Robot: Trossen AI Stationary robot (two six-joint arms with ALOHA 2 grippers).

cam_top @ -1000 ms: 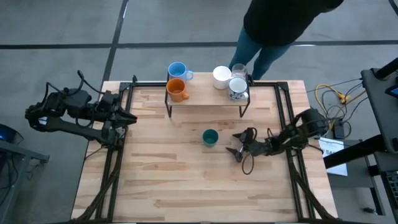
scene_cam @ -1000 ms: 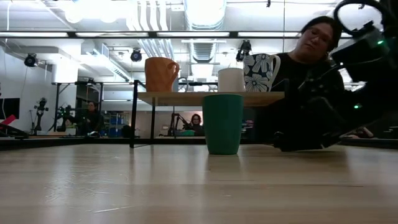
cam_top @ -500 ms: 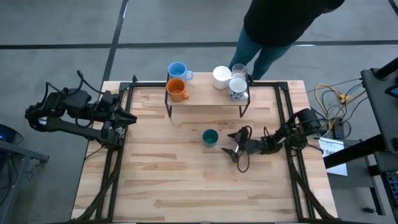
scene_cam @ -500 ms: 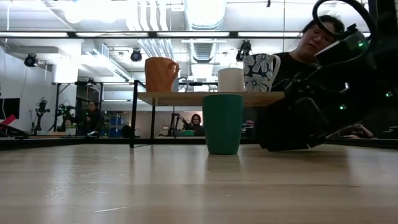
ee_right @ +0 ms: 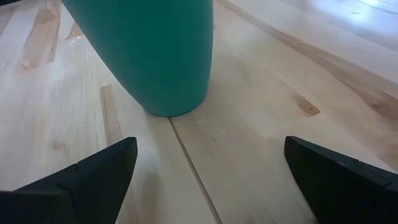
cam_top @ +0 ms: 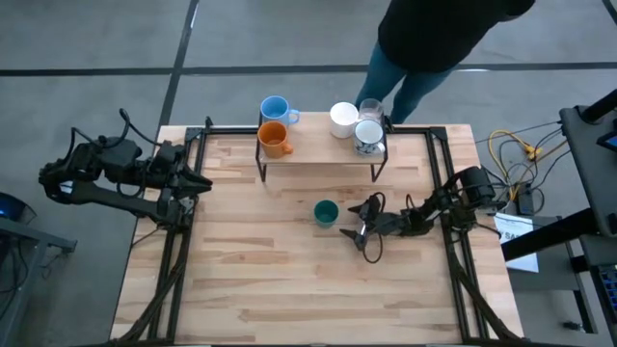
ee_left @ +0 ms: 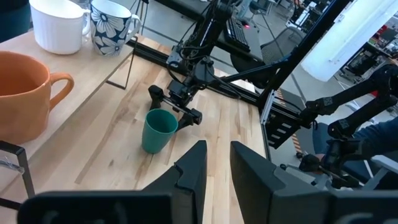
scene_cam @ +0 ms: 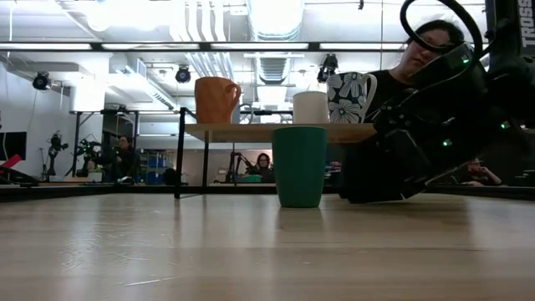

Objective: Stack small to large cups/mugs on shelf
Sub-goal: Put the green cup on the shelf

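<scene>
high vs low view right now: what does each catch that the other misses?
High only: the light blue mug, the clear glass, and the left gripper waiting at the table's left edge. Low only: the flower pattern on the floral mug and people in the room behind. Both: the green cup on the table, the right gripper open beside it.

mugs (cam_top: 342, 119) on shelf (cam_top: 318, 151), cup (cam_top: 326, 212) before it

Bright, even overhead light, ceiling lamps (scene_cam: 272, 12) blown out to white glare in the low view, soft faint shadows on the pale table (cam_top: 289, 280), near tabletop blurred there, dark green cup (ee_right: 146, 50) close and slightly soft
</scene>
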